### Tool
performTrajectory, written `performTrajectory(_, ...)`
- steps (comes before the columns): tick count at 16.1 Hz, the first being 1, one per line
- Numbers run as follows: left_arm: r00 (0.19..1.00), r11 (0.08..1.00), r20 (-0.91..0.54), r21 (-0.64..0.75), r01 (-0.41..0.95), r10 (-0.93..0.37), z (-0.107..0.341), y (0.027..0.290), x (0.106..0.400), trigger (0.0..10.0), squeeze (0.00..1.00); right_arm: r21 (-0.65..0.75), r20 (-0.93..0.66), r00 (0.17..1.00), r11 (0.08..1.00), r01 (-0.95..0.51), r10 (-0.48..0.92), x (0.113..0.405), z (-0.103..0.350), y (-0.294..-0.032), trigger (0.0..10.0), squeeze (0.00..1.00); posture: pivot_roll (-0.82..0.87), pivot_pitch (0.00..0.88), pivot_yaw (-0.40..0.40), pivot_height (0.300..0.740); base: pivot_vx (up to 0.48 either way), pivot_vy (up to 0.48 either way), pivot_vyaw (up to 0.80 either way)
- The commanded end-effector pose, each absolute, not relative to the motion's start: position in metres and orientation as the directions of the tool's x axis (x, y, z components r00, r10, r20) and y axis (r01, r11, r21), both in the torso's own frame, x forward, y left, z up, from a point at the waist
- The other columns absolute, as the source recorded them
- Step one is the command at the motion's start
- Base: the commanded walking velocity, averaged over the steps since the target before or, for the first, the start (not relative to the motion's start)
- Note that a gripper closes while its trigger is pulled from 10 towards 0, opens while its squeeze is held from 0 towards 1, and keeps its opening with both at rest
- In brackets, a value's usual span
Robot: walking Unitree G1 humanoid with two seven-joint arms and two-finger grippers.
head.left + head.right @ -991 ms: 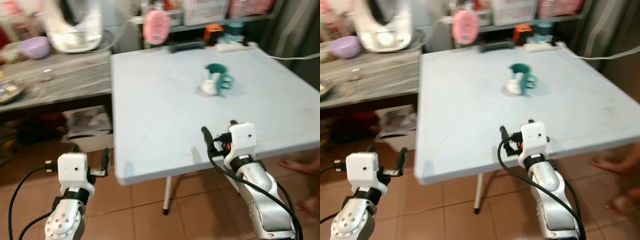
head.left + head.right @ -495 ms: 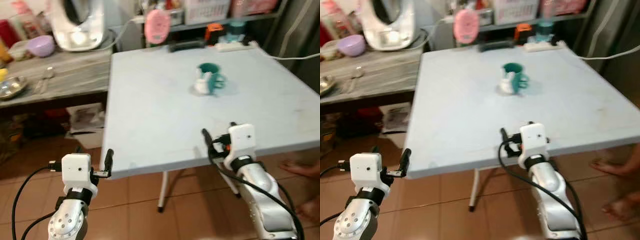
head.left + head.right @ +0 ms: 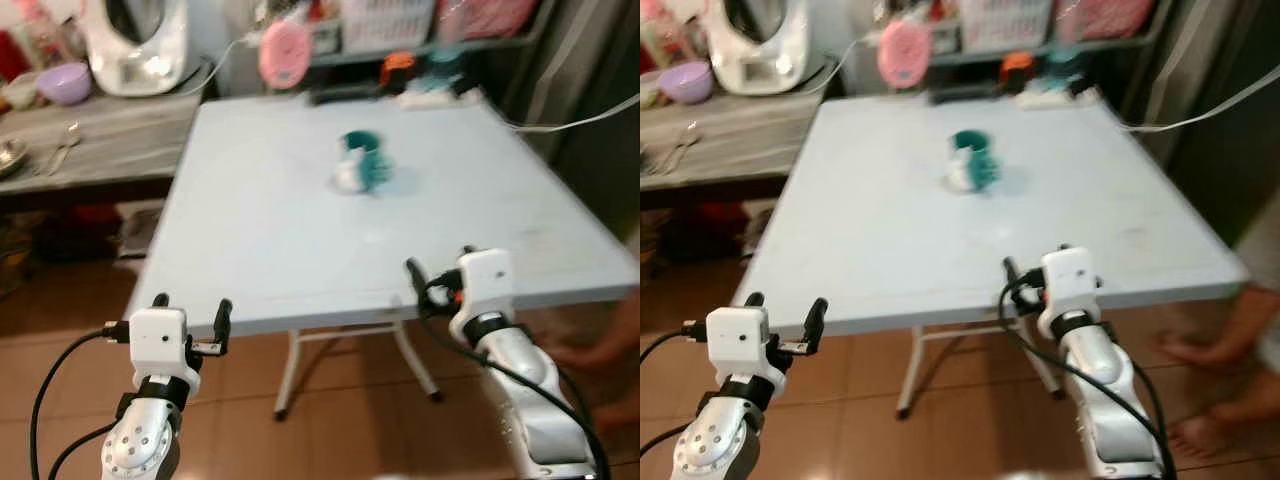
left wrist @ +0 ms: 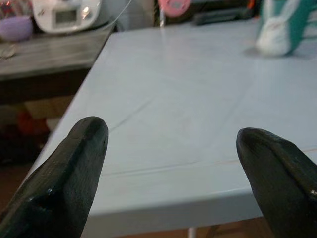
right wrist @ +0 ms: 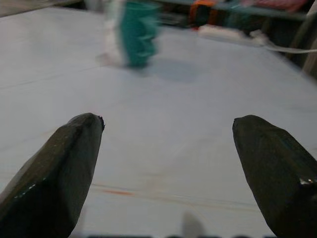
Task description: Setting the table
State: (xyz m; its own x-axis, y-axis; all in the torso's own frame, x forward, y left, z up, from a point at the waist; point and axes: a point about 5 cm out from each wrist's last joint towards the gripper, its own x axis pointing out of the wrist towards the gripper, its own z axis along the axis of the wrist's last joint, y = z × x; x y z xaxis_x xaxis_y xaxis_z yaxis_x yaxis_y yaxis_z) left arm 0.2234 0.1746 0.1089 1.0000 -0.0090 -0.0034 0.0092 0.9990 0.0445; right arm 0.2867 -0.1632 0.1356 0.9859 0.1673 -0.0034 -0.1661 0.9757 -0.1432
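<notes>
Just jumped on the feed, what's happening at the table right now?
Nothing is being handled. The robot stands at the near edge of the pale blue table, both arms raised, left tool and right tool open and empty. The teal mug sits untouched toward the far side.

Home kitchen/dining corner. Pale blue square folding table (image 3: 300, 230) stands just ahead of the black fingers (image 4: 64, 173) on a reddish-brown tiled floor (image 3: 330, 420). Beyond the fingertips, left side: grey wood-grain counter (image 3: 90, 150) w/ white rounded countertop appliance (image 3: 135, 45) & lilac plastic bowl (image 3: 62, 82). Past the table's far edge, cluttered shelf (image 3: 420, 45) w/ white plastic basket (image 3: 385, 20). Bare feet of a person (image 3: 1200, 390) on the tiles, right of the right fingers.
</notes>
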Motion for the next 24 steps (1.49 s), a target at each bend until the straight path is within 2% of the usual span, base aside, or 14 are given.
performTrajectory(1, 1.0, 0.998, -0.018, 0.067, -0.015, 0.016, 0.108, 0.182, 0.222, 10.0, 0.0, -0.128, 0.001, 0.982, 0.974, -0.189, 0.191, 0.285, 0.136, -0.155, 10.0, 0.0, -0.21, 0.106, 0.081, 0.74, 0.0, -0.48, 0.0)
performTrajectory(7, 1.0, 0.997, -0.023, 0.072, -0.012, 0.014, 0.107, 0.18, 0.226, 10.0, 0.0, -0.13, -0.009, 0.982, 0.973, -0.189, 0.189, 0.285, 0.132, -0.156, 10.0, 0.0, -0.2, 0.114, 0.087, 0.74, 0.0, -0.48, 0.0)
performTrajectory(14, 0.982, 0.976, 0.003, 0.11, -0.187, 0.187, 0.114, 0.207, 0.244, 10.0, 0.0, -0.132, -0.008, 0.982, 0.973, -0.189, 0.19, 0.287, 0.132, -0.156, 10.0, 0.0, -0.19, 0.137, 0.095, 0.74, 0.0, 0.0, 0.0)
performTrajectory(17, 0.985, 0.98, -0.007, 0.108, -0.17, 0.171, 0.112, 0.208, 0.249, 10.0, 0.0, -0.128, -0.007, 0.982, 0.973, -0.19, 0.191, 0.286, 0.131, -0.154, 10.0, 0.0, -0.2, 0.139, 0.103, 0.74, 0.0, 0.0, 0.0)
performTrajectory(24, 0.999, 0.994, -0.032, 0.112, 0.007, -0.003, 0.108, 0.196, 0.244, 10.0, 0.0, -0.135, -0.008, 0.979, 0.969, -0.205, 0.206, 0.288, 0.131, -0.152, 10.0, 0.0, -0.2, 0.145, 0.094, 0.74, 0.0, 0.0, 0.0)
